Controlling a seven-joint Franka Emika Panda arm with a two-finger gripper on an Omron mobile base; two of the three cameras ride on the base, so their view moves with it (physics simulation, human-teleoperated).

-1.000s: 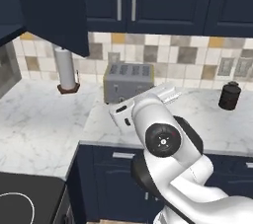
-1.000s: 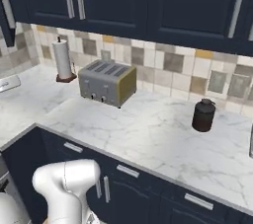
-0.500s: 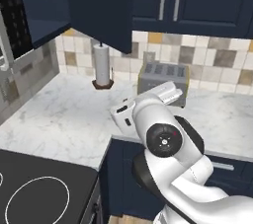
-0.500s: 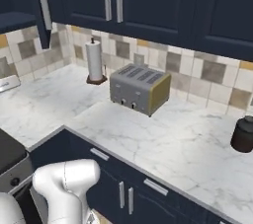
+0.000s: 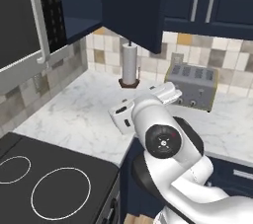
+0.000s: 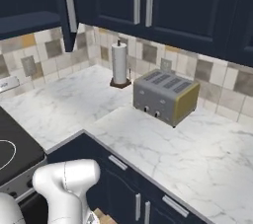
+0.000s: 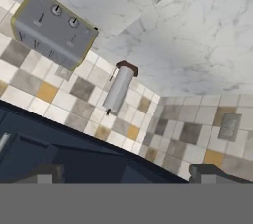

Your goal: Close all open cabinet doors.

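An open cabinet door (image 5: 132, 8) hung out over the worktop (image 5: 79, 114) above the paper towel roll (image 5: 129, 64); the right base view showed its silver handle (image 6: 68, 0) edge-on. The upside-down hand view showed the toaster (image 7: 52, 28), jaws spread wide.

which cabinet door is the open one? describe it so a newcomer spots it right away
Start at the tiled backsplash corner where the paper towel roll stands on the marble counter. Directly above the roll hangs the open cabinet door, navy. Unlike the shut doors above the toaster, it juts out toward the room.
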